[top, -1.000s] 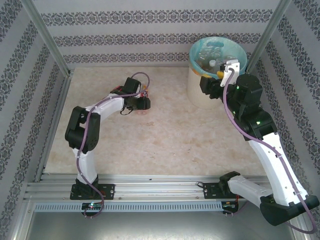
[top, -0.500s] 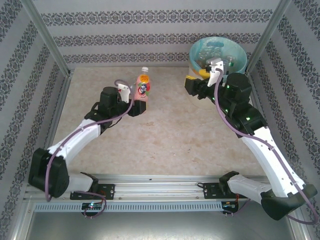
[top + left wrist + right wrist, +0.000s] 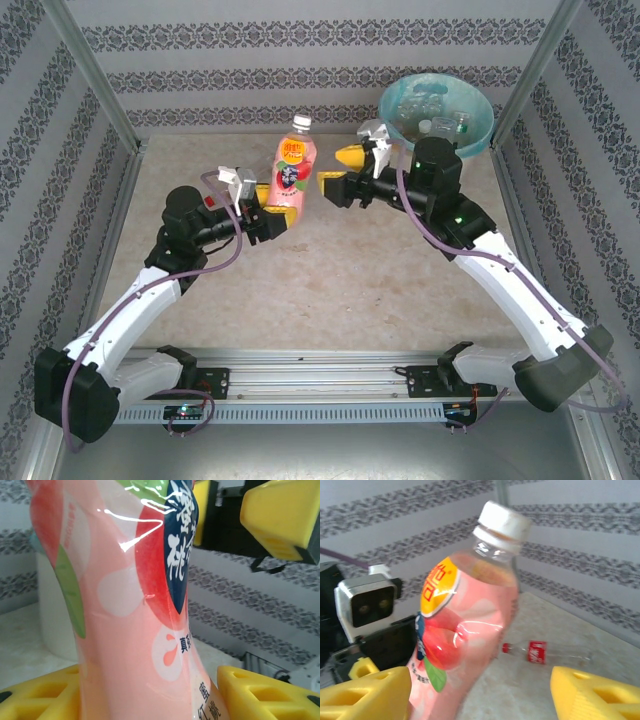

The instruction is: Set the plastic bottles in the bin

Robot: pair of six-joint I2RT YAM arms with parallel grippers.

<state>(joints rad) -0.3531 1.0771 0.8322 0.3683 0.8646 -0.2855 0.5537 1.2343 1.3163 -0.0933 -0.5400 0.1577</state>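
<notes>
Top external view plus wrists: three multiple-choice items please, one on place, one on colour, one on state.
1. Where does the bin stand?
A. far right corner of the table
B. near left corner
C. between the arm bases

2. What colour is the cap of the pink bottle?
A. blue
B. white
C. green

3. What state is the pink bottle in?
A. lying on the table
B. inside the bin
C. clamped by the left gripper

Key: 1 A, it sits at the table's far right; 2 B, the right wrist view shows a white cap; 3 C, yellow fingers pinch its base while the right gripper is open beside it.
</notes>
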